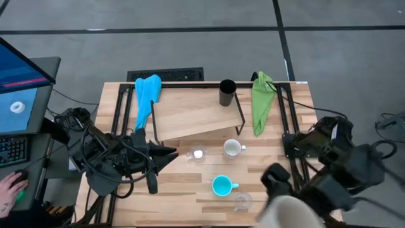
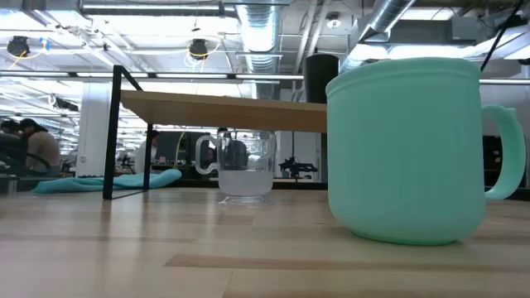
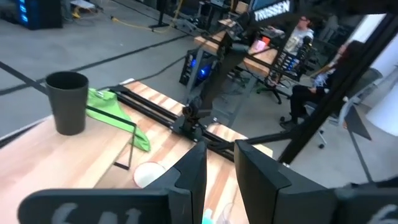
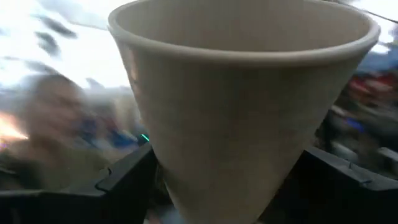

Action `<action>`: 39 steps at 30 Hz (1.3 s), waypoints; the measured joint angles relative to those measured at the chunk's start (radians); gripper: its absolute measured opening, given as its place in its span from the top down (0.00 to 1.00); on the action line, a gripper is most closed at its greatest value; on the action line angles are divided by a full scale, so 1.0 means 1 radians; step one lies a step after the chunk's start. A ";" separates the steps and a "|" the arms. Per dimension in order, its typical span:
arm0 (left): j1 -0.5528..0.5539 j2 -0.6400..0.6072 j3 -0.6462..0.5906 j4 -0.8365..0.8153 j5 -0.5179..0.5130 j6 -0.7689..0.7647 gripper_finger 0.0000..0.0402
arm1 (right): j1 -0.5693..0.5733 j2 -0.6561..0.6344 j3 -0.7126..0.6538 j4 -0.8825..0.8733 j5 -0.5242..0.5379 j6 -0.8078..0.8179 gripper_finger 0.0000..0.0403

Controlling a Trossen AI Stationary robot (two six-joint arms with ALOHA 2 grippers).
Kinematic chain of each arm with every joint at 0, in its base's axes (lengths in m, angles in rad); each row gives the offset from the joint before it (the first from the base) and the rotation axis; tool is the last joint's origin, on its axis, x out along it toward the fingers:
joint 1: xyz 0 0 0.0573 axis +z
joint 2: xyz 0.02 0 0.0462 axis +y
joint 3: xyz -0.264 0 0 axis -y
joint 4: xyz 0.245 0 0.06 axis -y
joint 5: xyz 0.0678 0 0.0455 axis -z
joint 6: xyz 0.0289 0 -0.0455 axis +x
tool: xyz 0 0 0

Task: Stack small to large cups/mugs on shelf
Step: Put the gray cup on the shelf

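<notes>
1. My right end effector (image 4: 224,180) grips a beige-grey tapered ceramic mug (image 4: 242,93), fingers clamped on either side of its lower body; in the high view the mug (image 1: 283,212) sits at the bottom right of the frame.
2. The light wooden shelf board on its black wire frame (image 1: 196,117) is at upper centre, with a black cup (image 1: 227,92) on its far right corner.
3. Below it on the table (image 1: 177,190) stand a clear glass (image 1: 197,154), a white mug (image 1: 232,148), a turquoise mug (image 1: 222,185) and a second clear glass (image 1: 242,201).
4. My left end effector (image 1: 166,155) rests at lower left, fingers narrowly apart, gripping nothing.
</notes>
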 joint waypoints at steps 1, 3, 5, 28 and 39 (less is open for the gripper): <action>0.000 0.000 0.000 0.000 0.008 -0.002 0.82 | 0.000 -0.003 0.000 -0.051 0.051 -0.029 0.15; 0.000 0.000 0.000 0.000 0.024 -0.003 0.82 | 0.000 -0.008 0.000 -0.135 0.171 -0.091 0.16; 0.000 0.000 0.000 0.000 0.027 -0.003 0.82 | -0.001 -0.008 0.000 -0.205 0.267 -0.160 0.16; 0.006 0.000 0.000 0.004 -0.033 -0.063 0.82 | -0.053 0.071 0.000 -0.357 0.990 -1.098 0.16; 0.006 0.000 0.000 0.001 -0.064 -0.063 0.82 | -0.066 -0.118 0.000 -0.543 0.923 -0.340 0.17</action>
